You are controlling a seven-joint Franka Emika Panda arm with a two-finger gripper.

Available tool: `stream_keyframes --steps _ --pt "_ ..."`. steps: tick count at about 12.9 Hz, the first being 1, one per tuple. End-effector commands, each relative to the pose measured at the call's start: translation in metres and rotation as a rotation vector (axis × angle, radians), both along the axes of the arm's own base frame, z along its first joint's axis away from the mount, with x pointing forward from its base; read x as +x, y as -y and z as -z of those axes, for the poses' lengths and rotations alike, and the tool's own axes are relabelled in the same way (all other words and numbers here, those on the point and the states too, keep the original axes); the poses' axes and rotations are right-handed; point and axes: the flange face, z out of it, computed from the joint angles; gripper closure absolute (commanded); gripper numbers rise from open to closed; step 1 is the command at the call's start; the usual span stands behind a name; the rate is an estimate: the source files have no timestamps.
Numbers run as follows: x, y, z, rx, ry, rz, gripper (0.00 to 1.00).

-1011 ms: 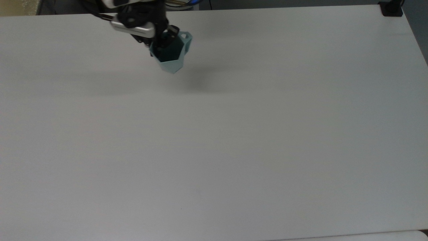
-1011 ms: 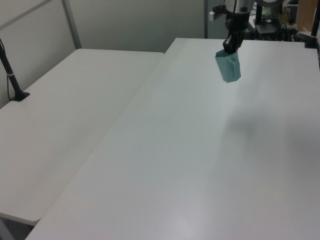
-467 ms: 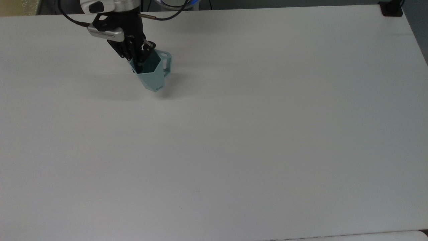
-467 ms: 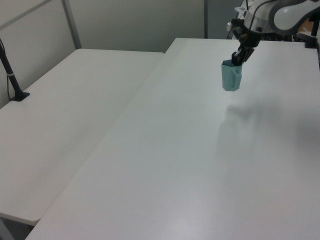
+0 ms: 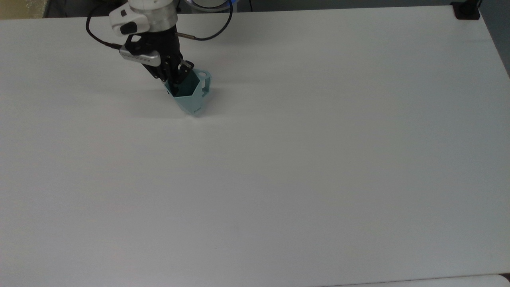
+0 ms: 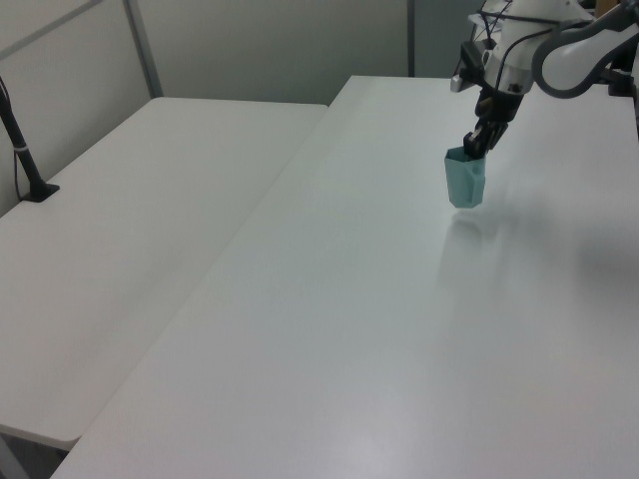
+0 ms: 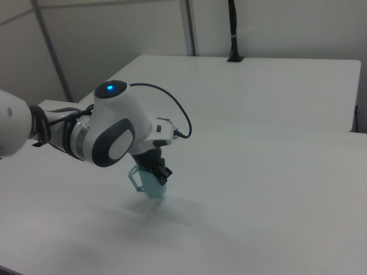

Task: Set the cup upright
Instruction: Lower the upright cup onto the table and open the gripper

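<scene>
We see the gripper (image 5: 178, 78) clamped on the rim of the cup (image 5: 191, 97), one finger inside its dark hollow, mouth up, base at the white table (image 5: 303, 159).

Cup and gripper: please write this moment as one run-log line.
gripper: shut on cup rim | cup: mouth up, base at table | handle: toward top view's right | release: not yet

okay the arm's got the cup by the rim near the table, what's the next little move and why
Probably ease straight down a touch, then let go. The gripper pinches the rim of the cup, which hangs mouth up with its narrow base at or just above the table; contact isn't clear in the left view, so opening now might tip it.
</scene>
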Motion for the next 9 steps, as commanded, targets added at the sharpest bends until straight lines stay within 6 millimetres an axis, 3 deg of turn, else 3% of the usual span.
stream_keyframes --steps 1,3,7,9 --pt "0.005 -0.007 0.008 0.016 0.016 0.014 1.0" --pt "0.009 -0.017 0.015 0.012 0.044 0.004 1.0" --pt "0.009 -0.018 0.014 0.012 0.046 0.004 1.0" --pt "0.009 -0.018 0.016 0.011 0.039 0.004 0.81"
